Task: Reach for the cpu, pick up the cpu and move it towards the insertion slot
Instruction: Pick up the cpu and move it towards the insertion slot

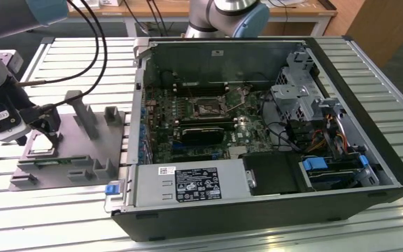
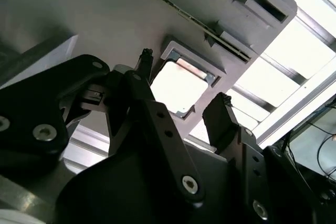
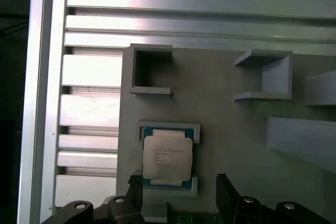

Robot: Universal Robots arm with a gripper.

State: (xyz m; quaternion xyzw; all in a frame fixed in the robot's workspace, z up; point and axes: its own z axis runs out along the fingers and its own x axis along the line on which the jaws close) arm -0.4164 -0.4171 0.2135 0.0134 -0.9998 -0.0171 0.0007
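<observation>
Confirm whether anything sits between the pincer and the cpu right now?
Nothing visible does. In the first wrist view the cpu lies bare in a shallow frame on the grey fixture. The open pincer hangs over it with a finger to each side, and the gap between them is unblocked.

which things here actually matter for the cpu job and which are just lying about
Job in hand:
- cpu, lying in its nest on the grey fixture plate
- gripper, open, astride the cpu
- insertion slot, inside the computer case

Just lying about:
- power supply
- drive cage
- grey posts on the fixture plate
- cables
</observation>
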